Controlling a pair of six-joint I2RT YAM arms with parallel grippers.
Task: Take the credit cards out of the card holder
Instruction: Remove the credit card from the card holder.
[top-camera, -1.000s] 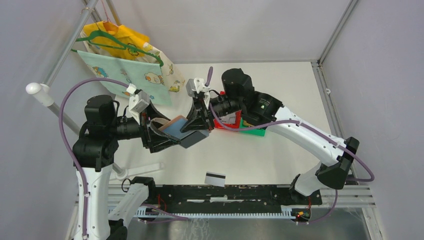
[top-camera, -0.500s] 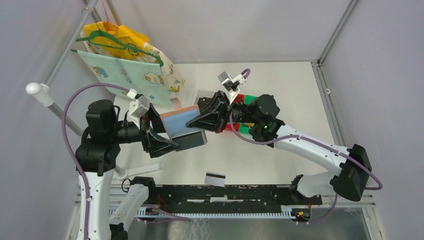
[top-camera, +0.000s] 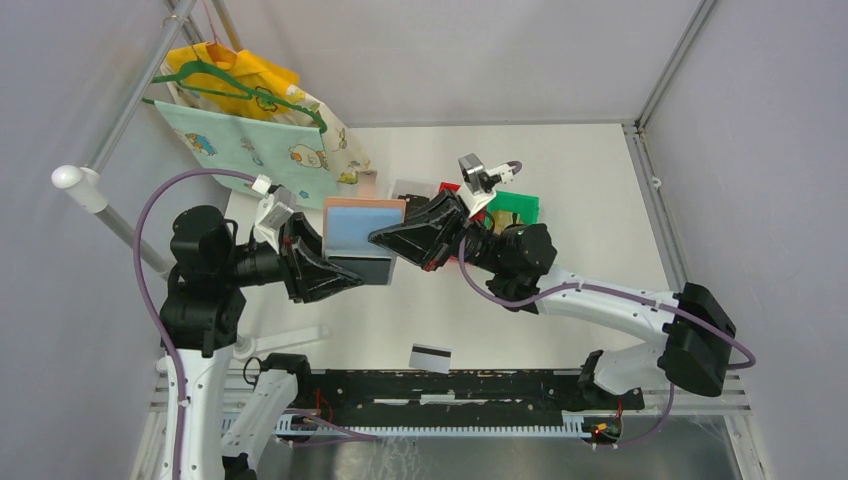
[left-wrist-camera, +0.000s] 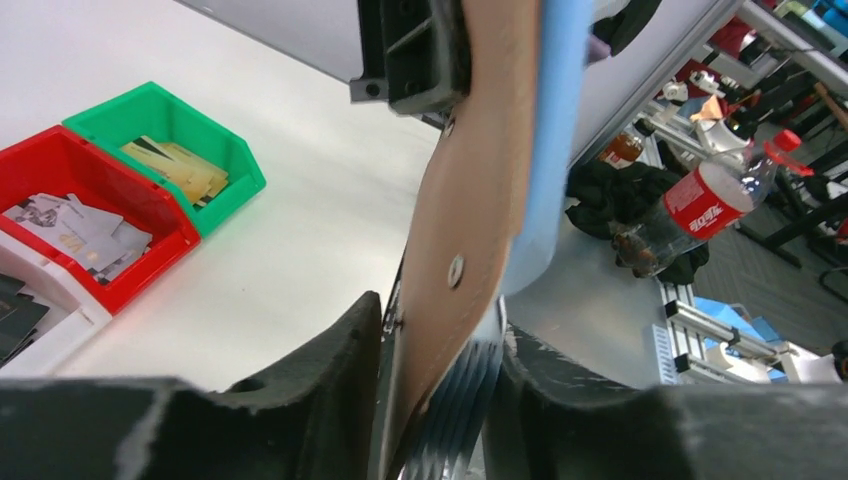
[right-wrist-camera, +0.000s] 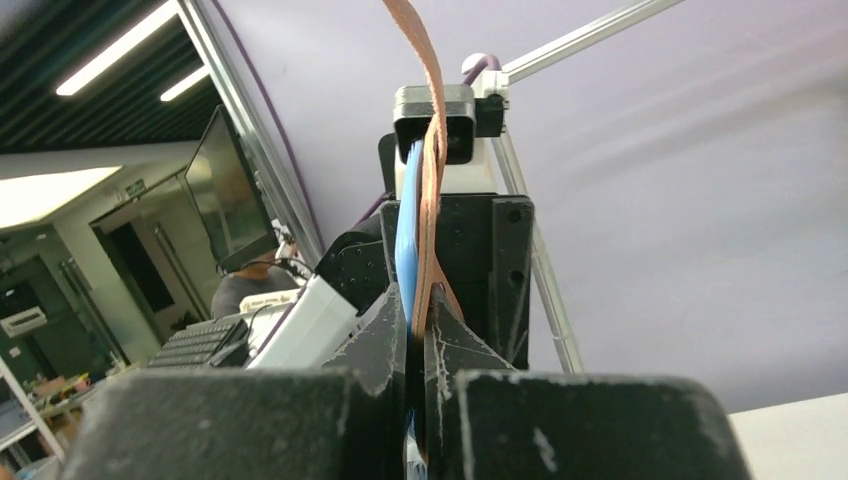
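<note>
A white table (top-camera: 600, 180) fills the floor of a grey-walled cell framed in metal tubing; at its back left, printed cloths (top-camera: 255, 145) hang from a green hanger (top-camera: 240, 95) on a slanted rail. Near the middle of the table a green bin (left-wrist-camera: 232, 192), a red bin (left-wrist-camera: 145, 272) and a white bin (left-wrist-camera: 45, 318) stand touching in a row, each with flat cards inside; a white card (top-camera: 430, 357) with a black stripe lies alone near the front edge, well apart from both arms.

The right gripper (top-camera: 380, 237) is clenched on the card holder (top-camera: 360, 225); the right wrist view shows its two fingers pinching the brown leather and the blue layer together at the holder's right edge. The left gripper (top-camera: 352, 280) has its jaws partly apart around the holder's lower left corner; in the left wrist view the brown flap and the shiny clear pockets sit between the two fingers, but whether they press on it I cannot tell.

The card holder hangs open in the air above the table, between the two grippers, blue inner face up toward the top camera; its brown edge runs along the top and left.
</note>
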